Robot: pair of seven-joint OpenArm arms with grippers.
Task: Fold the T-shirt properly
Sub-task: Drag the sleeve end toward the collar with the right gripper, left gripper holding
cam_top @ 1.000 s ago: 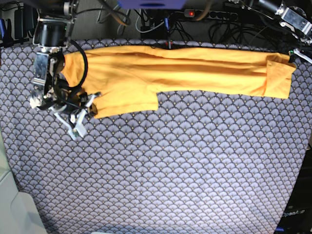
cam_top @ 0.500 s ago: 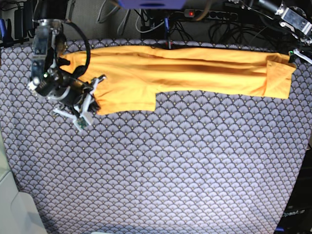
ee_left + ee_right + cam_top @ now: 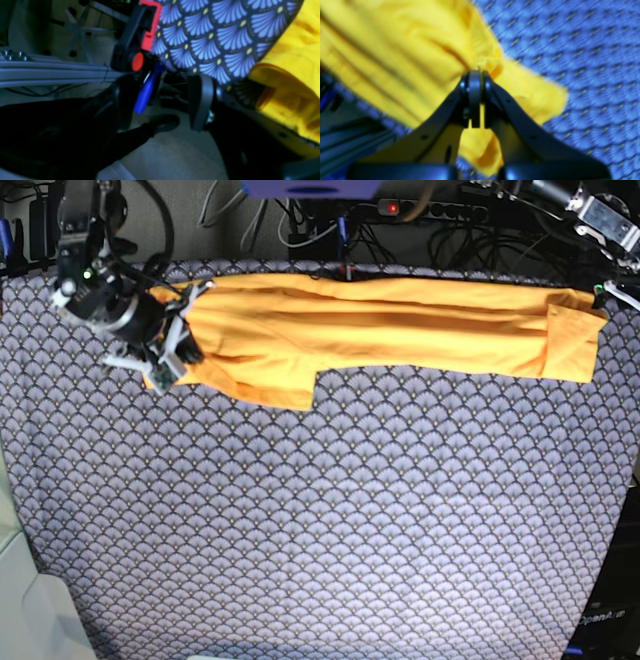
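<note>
The yellow-orange T-shirt (image 3: pixel 400 320) lies stretched in a long band along the far edge of the blue-grey scallop-patterned cloth (image 3: pixel 350 510). My right gripper (image 3: pixel 186 344) is at the shirt's left end. In the right wrist view that gripper (image 3: pixel 475 75) is shut, with a bunched fold of the T-shirt (image 3: pixel 407 50) pinched between its tips and lifted off the cloth. My left gripper (image 3: pixel 162 82) hangs past the table's far right corner. Its jaws stand apart with the clamp's blue handle, a dark shoe and floor showing between them, and the T-shirt (image 3: pixel 295 62) lies just to the right of its right finger (image 3: pixel 200 100).
A red and black clamp (image 3: pixel 142 37) grips the table edge close to the left gripper, with a blue piece (image 3: pixel 145 95) below it. A power strip (image 3: pixel 420 210) and cables run behind the far edge. A pale object (image 3: pixel 30 610) sits at the near left corner.
My right gripper has moved up toward the far left corner, still shut on the shirt. It has pulled the lower left flap up and back. The shirt's right end and the left arm stayed put.
</note>
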